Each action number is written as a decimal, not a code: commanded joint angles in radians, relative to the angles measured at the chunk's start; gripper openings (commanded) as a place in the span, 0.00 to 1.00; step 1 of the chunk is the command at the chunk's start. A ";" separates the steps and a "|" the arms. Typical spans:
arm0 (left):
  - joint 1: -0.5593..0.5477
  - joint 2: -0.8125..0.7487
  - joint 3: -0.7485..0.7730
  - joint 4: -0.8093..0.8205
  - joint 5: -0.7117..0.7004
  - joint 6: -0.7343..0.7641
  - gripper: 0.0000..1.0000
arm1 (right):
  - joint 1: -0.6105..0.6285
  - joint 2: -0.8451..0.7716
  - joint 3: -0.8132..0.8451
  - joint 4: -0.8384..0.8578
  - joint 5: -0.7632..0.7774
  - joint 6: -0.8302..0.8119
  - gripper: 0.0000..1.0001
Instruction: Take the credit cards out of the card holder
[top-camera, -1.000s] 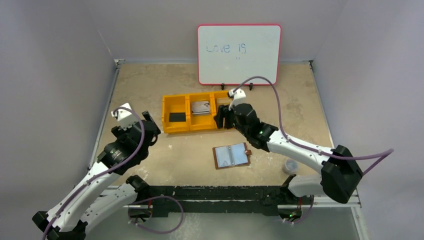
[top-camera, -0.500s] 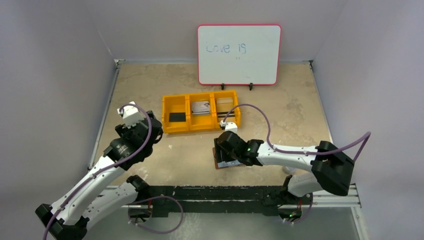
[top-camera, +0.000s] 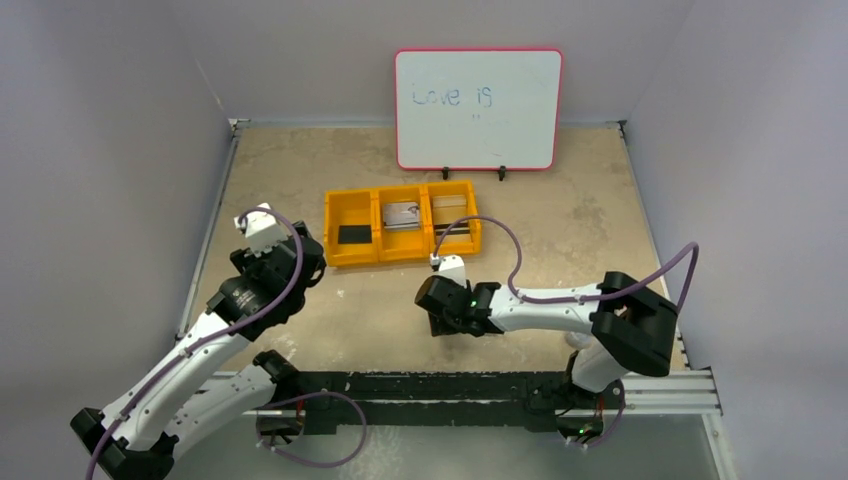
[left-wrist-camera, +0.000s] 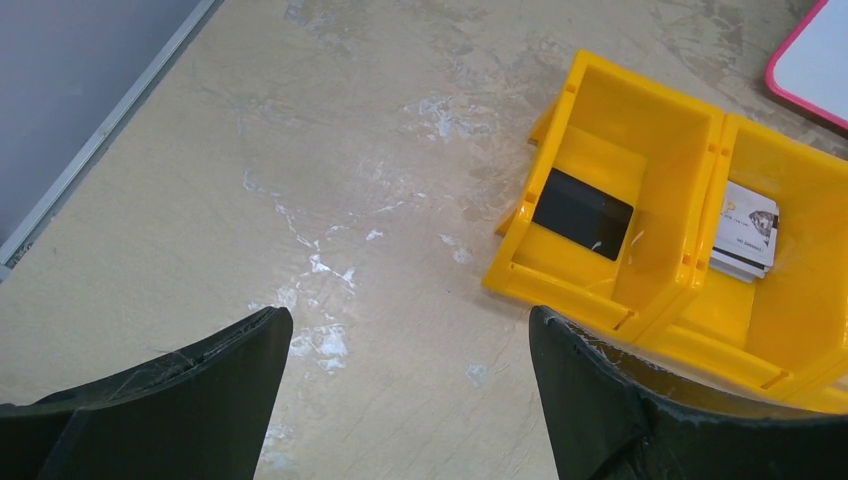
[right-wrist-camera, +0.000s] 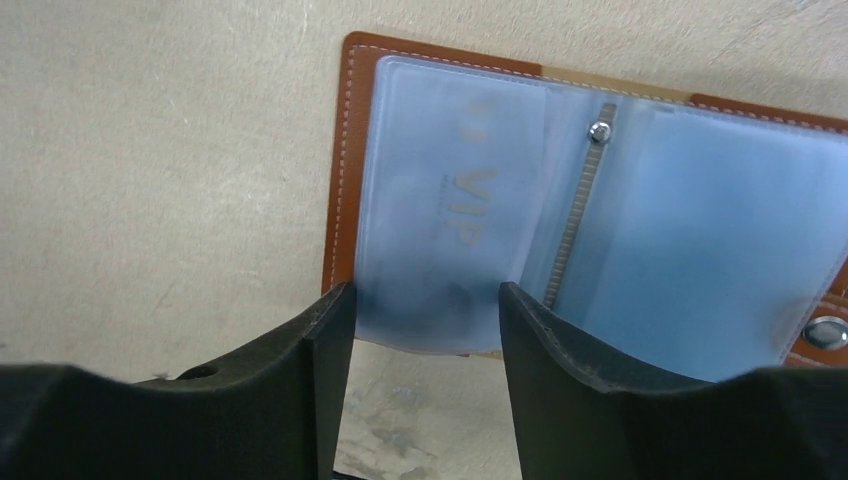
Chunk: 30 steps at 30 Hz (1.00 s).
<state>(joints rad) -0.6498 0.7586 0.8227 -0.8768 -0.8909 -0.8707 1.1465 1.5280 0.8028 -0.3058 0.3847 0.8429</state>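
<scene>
Beige counter (top-camera: 600, 200), scuffed. Whiteboard (top-camera: 478, 108) stands far beyond both grippers. Yellow bin (left-wrist-camera: 590, 300) has three compartments and sits ahead and to the right of the left gripper (left-wrist-camera: 405, 330). That gripper hangs above the bare counter with its jaws wide apart and nothing between them. The right gripper (right-wrist-camera: 425, 300) is low over the counter, jaws apart, fingertips at the near edge of the card holder's left sleeve (right-wrist-camera: 400, 300); no clamp visible. Card holder (right-wrist-camera: 650, 220) lies open and flat directly under and ahead of the right gripper, brown leather rim showing around the clear sleeves. VIP card (right-wrist-camera: 460, 200) is inside the left sleeve, just ahead of the right gripper. Black card (left-wrist-camera: 582, 213) is in the bin's left compartment and a pale card (left-wrist-camera: 745, 230) in the middle one, both ahead-right of the left gripper.
</scene>
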 joint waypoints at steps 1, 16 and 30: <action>0.005 -0.014 0.015 0.023 -0.022 0.006 0.88 | 0.005 0.038 0.022 -0.083 0.082 0.062 0.51; 0.004 -0.013 0.013 0.026 -0.010 0.010 0.87 | 0.004 -0.143 -0.049 0.024 0.045 0.109 0.12; 0.003 0.057 -0.006 0.263 0.329 0.008 0.84 | -0.001 -0.411 -0.294 -0.020 0.091 0.584 0.17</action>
<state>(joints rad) -0.6498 0.7830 0.8227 -0.7868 -0.7498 -0.8711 1.1507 1.2083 0.5884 -0.3107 0.4534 1.2125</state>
